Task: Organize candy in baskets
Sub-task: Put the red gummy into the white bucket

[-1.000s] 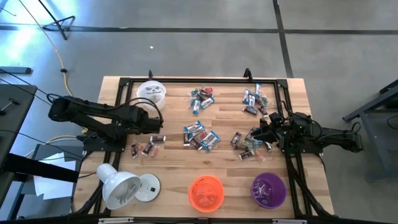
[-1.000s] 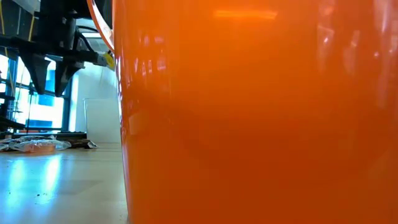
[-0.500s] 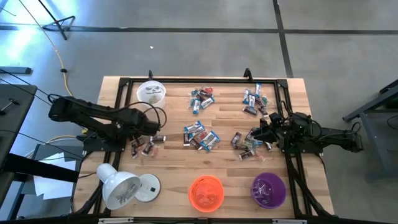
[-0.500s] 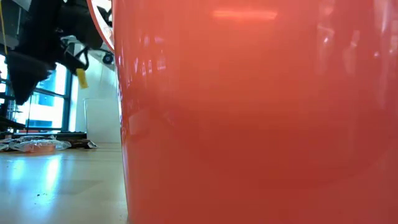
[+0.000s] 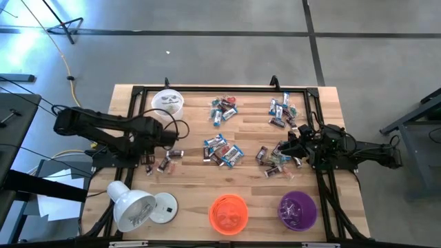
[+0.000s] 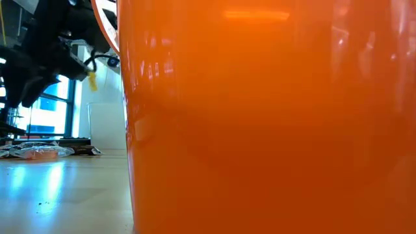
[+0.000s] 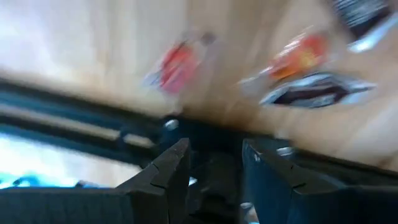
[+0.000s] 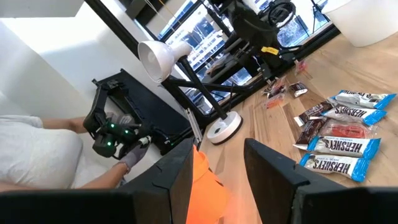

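Observation:
Wrapped candy lies in loose groups on the wooden table: a far group (image 5: 222,109), a far right group (image 5: 281,112), a middle group (image 5: 222,150), a right group (image 5: 274,160) and a small left group (image 5: 164,160). The white basket (image 5: 167,102) stands at the far left, the orange basket (image 5: 228,213) and the purple basket (image 5: 298,210) at the near edge. My left gripper (image 5: 160,146) hangs open and empty over the left group, whose pieces (image 7: 298,68) show blurred past its fingers. My right gripper (image 5: 284,148) is open and empty beside the right group, facing blue-and-white bars (image 8: 339,149).
A white dome-shaded lamp (image 5: 134,207) lies at the near left corner. A black frame rail (image 5: 138,124) runs along the table's edges. The orange basket (image 6: 260,117) fills the low view. A person's hand with a controller (image 8: 115,140) shows beyond the table.
My left gripper has shifted a little from beside the white basket toward the table's near edge, over the left candy group, and has tipped about as it went. My right arm and the candy have kept still.

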{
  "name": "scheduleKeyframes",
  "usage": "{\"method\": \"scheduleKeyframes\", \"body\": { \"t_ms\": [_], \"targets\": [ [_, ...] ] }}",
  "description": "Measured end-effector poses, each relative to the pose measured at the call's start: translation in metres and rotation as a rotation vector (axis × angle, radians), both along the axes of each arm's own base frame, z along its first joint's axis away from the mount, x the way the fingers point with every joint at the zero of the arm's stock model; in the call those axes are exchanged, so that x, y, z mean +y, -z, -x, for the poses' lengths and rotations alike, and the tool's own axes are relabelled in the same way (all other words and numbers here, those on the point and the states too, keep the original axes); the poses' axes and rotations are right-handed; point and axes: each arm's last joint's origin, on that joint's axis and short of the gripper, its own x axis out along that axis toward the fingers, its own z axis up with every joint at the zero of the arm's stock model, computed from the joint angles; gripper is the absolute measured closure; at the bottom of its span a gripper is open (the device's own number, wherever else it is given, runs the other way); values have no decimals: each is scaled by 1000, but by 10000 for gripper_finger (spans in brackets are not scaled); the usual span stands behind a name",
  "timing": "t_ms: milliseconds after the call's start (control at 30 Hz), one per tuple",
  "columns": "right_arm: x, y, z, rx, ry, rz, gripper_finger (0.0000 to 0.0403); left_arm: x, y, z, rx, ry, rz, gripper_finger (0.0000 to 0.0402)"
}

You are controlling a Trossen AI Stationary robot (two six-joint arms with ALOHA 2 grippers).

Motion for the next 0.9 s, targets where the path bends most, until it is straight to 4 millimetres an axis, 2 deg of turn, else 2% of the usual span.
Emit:
{"method": "scheduleKeyframes", "body": {
  "t_ms": [167, 367, 567, 733, 900],
  "targets": [
    [0, 0, 0, 0, 0, 0, 265, 2, -8, -11, -104, -23, 51, 271],
    [0, 0, 0, 1, 0, 0, 265, 12, -4, -16, -117, -15, 57, 271],
    [0, 0, 0, 0, 0, 0, 265, 27, 18, -31, -46, -93, 56, 271],
    [0, 0, 0, 0, -1, 0, 265, 36, 41, -39, 95, -266, 15, 271],
    [0, 0, 0, 0, -1, 0, 265, 43, 50, -41, 134, -378, -71, 271]
  ]
}}
